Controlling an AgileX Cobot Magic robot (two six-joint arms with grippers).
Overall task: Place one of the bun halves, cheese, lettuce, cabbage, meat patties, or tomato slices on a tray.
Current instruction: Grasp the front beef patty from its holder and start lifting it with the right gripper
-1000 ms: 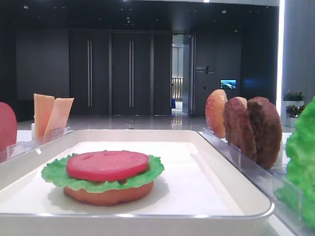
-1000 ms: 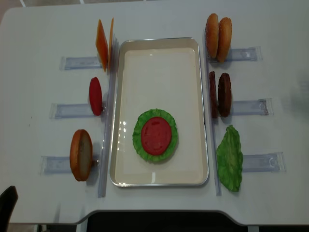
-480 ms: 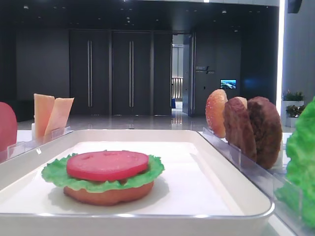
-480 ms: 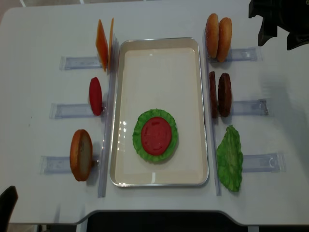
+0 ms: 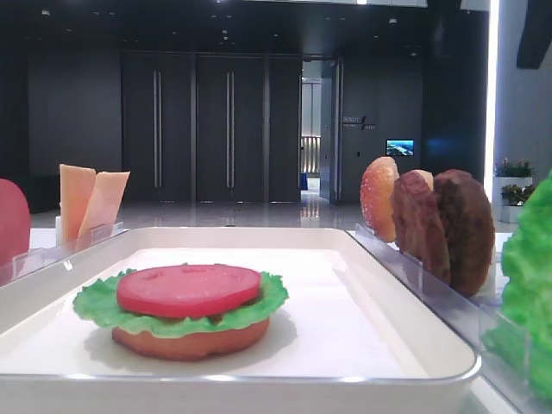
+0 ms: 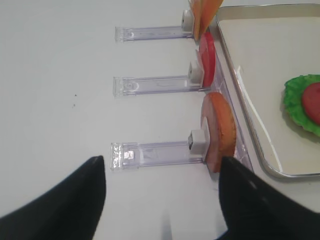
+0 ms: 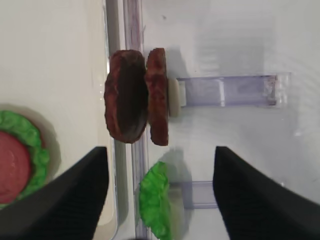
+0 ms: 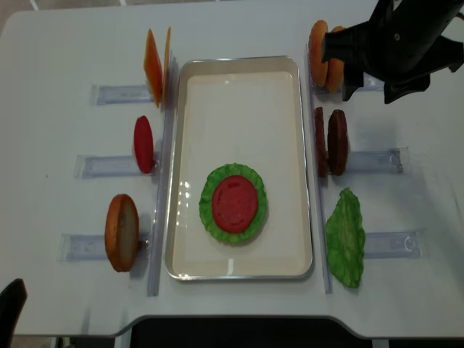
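Meat patties [image 8: 330,142], two rough dark-brown discs, stand on edge in a clear slotted rack [image 8: 375,160] just right of the white tray [image 8: 187,167]; I see them in my right wrist view [image 7: 135,102] between and ahead of the two dark fingers [image 7: 70,200]. My right end effector [image 8: 368,85] hangs above the surface [image 8: 58,145], over the far-right rack where two bun halves [image 8: 324,56] stand upright; its fingers are spread wide and grip nothing. On the tray, toward the near end, lies a stack: a bun half [image 5: 191,338] at the bottom, frilly green lettuce [image 8: 210,194] on it, a red tomato slice [image 8: 234,203] on top. A second lettuce leaf [image 8: 344,238] leans in the near-right rack. Left of the tray, three racks hold, from far to near, cheese slices [image 8: 155,65], one upright tomato slice [image 8: 143,143] and one upright bun half [image 8: 121,232]. My left end effector [image 6: 162,210] shows mostly in its own wrist view, fingers parted and bare, well above the surface beside the near-left rack [image 6: 150,152].
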